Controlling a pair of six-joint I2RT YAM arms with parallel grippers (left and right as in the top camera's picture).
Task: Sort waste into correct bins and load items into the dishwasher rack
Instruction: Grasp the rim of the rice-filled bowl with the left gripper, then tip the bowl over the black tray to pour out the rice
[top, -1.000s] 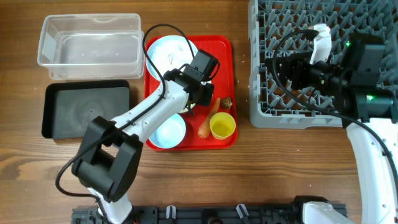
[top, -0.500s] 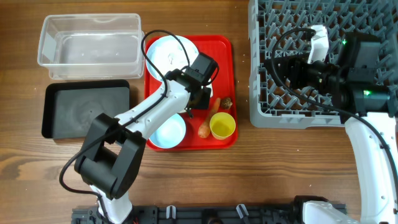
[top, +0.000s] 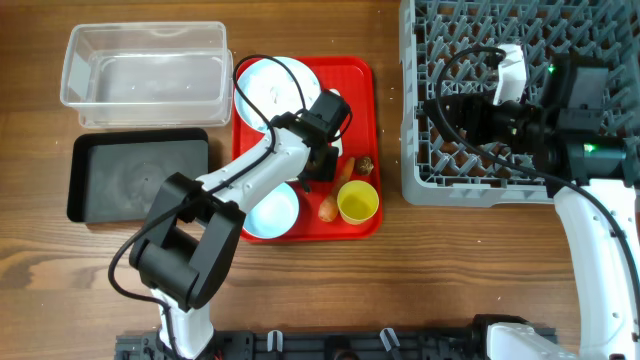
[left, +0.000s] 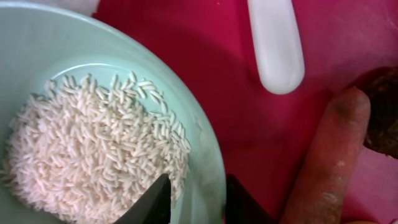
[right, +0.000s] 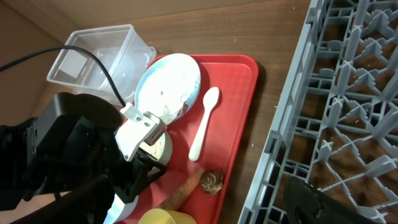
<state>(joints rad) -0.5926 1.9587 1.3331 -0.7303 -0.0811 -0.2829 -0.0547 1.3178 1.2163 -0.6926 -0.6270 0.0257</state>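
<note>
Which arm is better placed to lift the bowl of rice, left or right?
Left. Its fingers straddle the rice bowl's rim on the red tray; the right arm hangs over the dishwasher rack, away from it.

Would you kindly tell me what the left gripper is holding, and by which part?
The left gripper straddles the rim of the bowl of rice, one finger inside and one outside; whether it has clamped yet cannot be told.
</note>
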